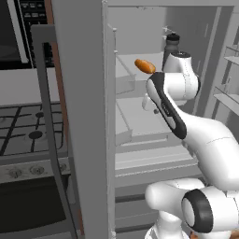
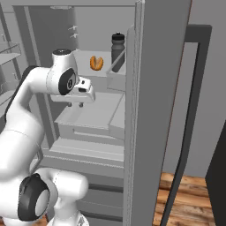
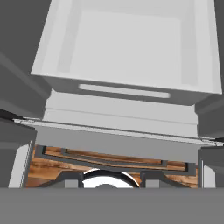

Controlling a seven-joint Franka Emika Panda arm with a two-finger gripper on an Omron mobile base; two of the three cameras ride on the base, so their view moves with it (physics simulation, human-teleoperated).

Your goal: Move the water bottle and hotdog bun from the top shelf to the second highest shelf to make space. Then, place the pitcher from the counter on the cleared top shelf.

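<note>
Risk first: bottle [image 2: 118, 47] and bun [image 2: 96, 63] both sit on the top shelf [image 2: 84, 59], bun just left of the bottle, nothing moved yet. Gripper [image 2: 75, 105] hangs below that shelf, pointing down over the second shelf [image 2: 90, 110], holding nothing; fingers look slightly apart, though I can't tell the gap for sure. Likely failure, my read: coming up from here the hand clips the top shelf's front edge, or the wrist sweeps the bun while reaching for the bottle. Bottle is tall and narrow, so an off-centre grab could tip it. Fridge door [image 2: 152, 88] crowds the right side.
</note>
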